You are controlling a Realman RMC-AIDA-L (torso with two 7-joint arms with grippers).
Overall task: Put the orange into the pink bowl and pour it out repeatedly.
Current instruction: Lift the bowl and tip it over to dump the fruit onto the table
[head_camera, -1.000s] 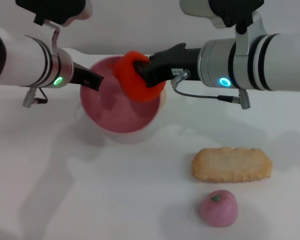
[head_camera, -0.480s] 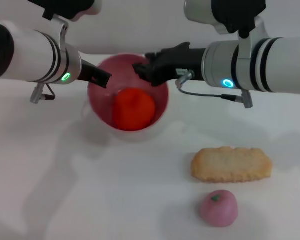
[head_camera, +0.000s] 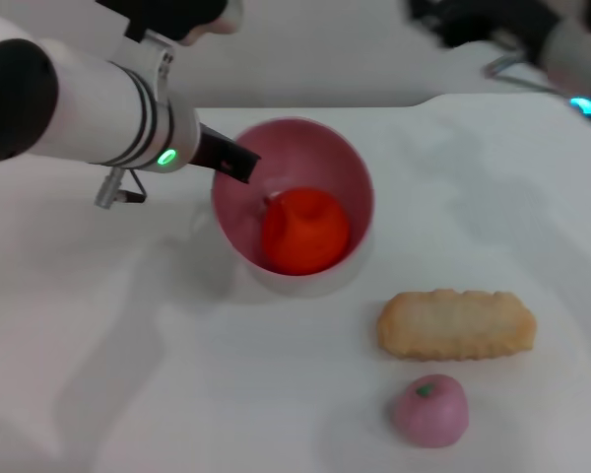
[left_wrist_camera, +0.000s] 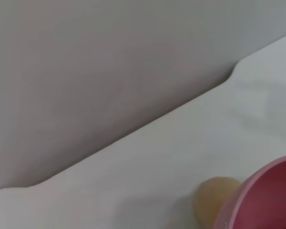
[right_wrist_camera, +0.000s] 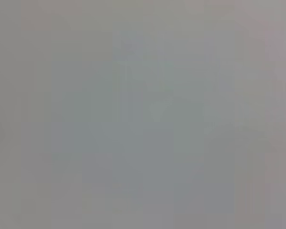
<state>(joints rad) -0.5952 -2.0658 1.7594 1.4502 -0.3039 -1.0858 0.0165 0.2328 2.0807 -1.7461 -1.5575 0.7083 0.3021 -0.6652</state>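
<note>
- The left gripper sits at the left rim of the bowl, its dark jaws clamped on that rim.
- The bowl tilts toward the camera in the head view, its mouth showing wide.
- The orange lies inside the bowl, low against the near wall, just below and to the right of the left jaws, and not touching them.
- The right gripper is up at the far right corner of the head view, well apart from bowl and orange; a blur, so I cannot tell whether its jaws are released or clenched.
- On the white table, a biscuit lies to the near right of the bowl, close but apart from it.
- A pink apple sits just in front of the biscuit.
- The left wrist view catches the bowl's rim with a beige ball tucked right beside it on the table.
- The right wrist view shows only flat grey.
</note>
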